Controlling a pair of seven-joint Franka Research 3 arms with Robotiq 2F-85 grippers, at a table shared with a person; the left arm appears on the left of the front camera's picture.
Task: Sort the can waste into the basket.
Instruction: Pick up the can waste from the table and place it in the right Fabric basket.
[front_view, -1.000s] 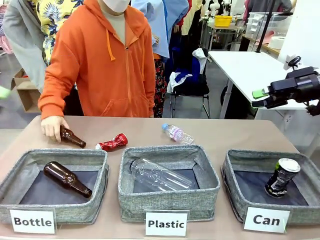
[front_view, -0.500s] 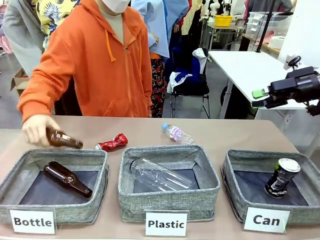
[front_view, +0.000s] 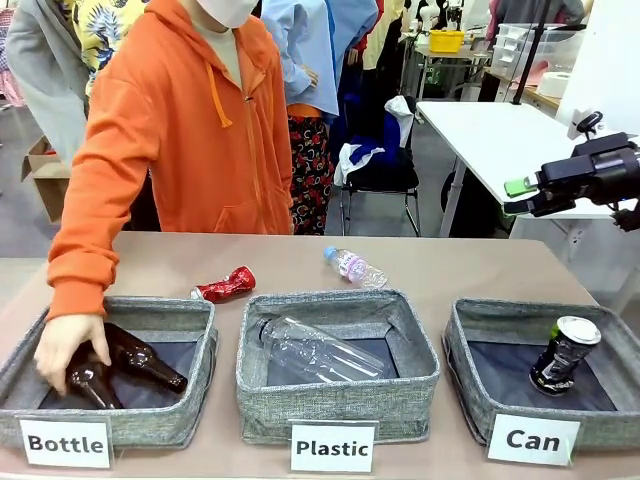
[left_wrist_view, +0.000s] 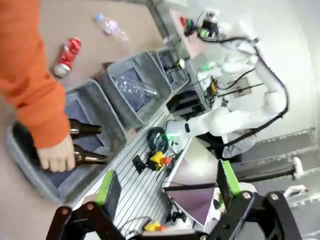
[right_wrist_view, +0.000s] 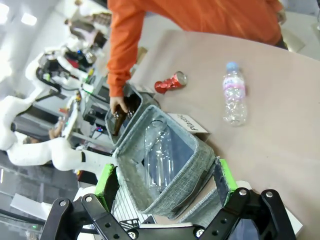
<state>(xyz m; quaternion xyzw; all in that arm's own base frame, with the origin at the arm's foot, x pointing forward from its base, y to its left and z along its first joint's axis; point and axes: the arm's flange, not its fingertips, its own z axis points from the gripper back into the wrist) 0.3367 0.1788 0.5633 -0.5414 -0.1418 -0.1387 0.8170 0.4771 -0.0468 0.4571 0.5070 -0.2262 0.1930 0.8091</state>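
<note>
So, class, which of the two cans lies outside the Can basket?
The crushed red can, lying on the table beyond the Bottle basket; the black silver-topped can sits inside the Can basket.

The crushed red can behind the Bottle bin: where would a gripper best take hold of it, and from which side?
Across its twisted middle, down from above. The red can lies on its side on the table, long axis roughly left to right, so the jaws would likely close front to back. The wall of the Bottle bin stands close in front, making a low approach awkward.
</note>
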